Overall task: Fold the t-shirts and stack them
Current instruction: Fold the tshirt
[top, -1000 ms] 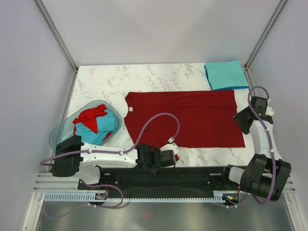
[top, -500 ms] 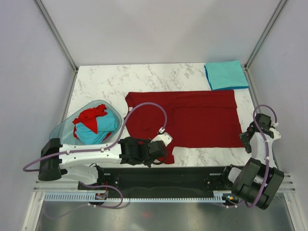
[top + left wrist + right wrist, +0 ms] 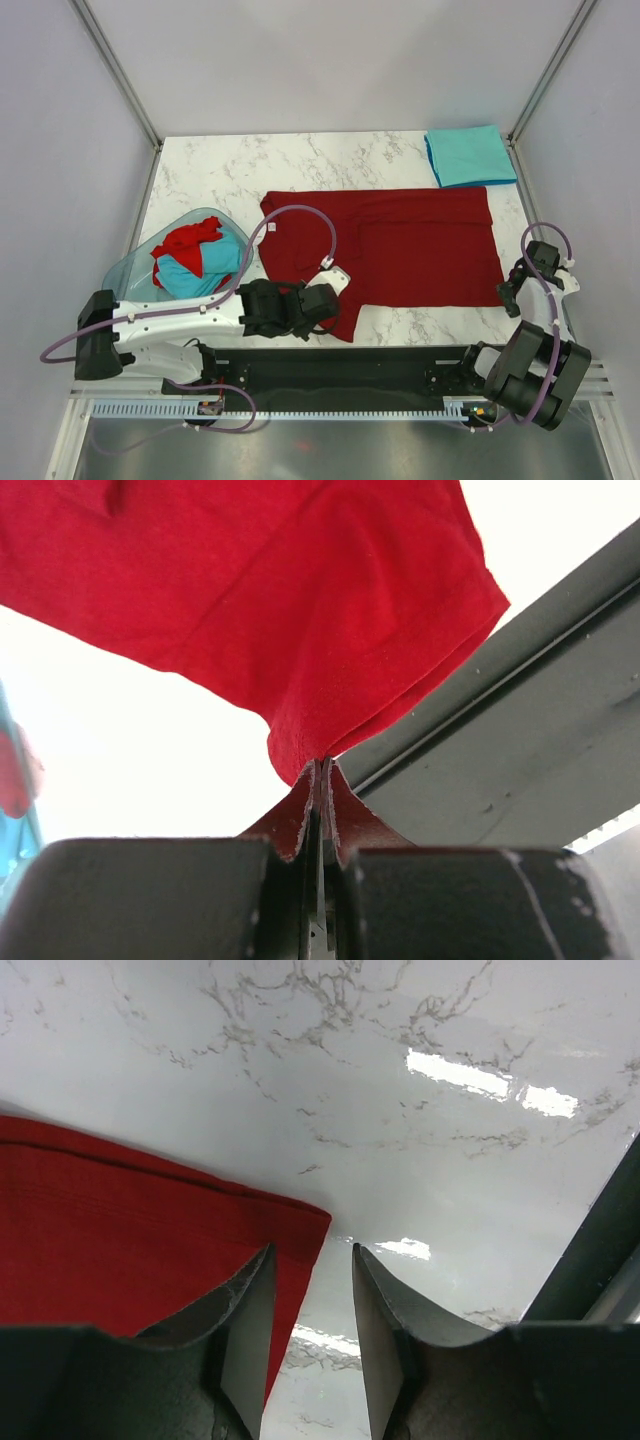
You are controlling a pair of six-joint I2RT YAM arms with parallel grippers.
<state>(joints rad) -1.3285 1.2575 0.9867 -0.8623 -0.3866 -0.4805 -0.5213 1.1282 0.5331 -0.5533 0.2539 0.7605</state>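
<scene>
Marble tabletop (image 3: 200, 170) carries the dark red t-shirt (image 3: 420, 250) spread flat, the left tool (image 3: 322, 772) clamped on its near-left corner and the right tool (image 3: 312, 1252) standing jaws apart over the near-right hem corner, gripping nothing. If the right side misses or catches one layer only, lifting from the left alone would likely drag the cloth skewed. Its long axis runs left to right, neck label (image 3: 272, 228) at the left, hem at the right.
</scene>
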